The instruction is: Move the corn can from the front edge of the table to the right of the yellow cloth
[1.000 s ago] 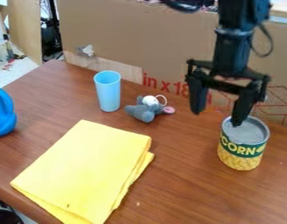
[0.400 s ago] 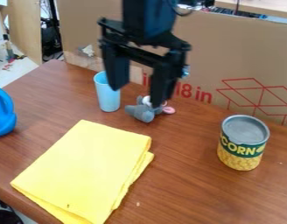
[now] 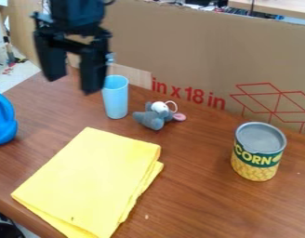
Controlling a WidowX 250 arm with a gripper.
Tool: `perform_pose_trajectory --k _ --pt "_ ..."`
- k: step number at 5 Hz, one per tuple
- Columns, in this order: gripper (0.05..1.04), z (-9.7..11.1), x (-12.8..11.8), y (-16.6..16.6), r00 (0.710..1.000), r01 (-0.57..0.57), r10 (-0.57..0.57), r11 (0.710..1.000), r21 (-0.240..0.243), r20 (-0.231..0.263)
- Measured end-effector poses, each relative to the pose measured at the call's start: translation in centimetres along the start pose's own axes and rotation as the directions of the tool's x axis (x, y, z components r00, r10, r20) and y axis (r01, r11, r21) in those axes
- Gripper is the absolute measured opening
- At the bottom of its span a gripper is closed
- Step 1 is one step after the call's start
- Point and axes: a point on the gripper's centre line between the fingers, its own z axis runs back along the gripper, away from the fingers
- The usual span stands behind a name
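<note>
Arm: black arm (image 3: pixel 77 11) in from the top edge, upper left of view, its lower part roughly vertical
Hand: black two-finger hand (image 3: pixel 73 85), hanging fingers-down, slight slant – finger nearer the cup reaches lower in view
Hand state: open, wide gap between fingers, nothing gripped
Hand position: above the worktop (image 3: pixel 198 200), upper left, its lower finger just beside the cup's rim in view; contact – cannot tell
Cup: light blue cup (image 3: pixel 116 102), upright near the back, nearest thing to the hand
Toy: gray plush mouse (image 3: pixel 152 119) with pink ear, lying just beside the cup, toward the can
Can: corn can (image 3: pixel 257 158), upright at right, gray top up, well apart from the hand
Cloth: yellow cloth (image 3: pixel 89 179), folded, lying flat at lower left
Left edge: bright blue object (image 3: pixel 2 118), partly cut off
Backdrop: cardboard panel (image 3: pixel 198 51) with red print, standing behind the worktop
</note>
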Motion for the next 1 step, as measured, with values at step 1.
perform_pose_trajectory --k 1 --pt "1.001 -0.13 0.91 2.45 1.000 -0.021 0.021 0.999 0.040 0.001"
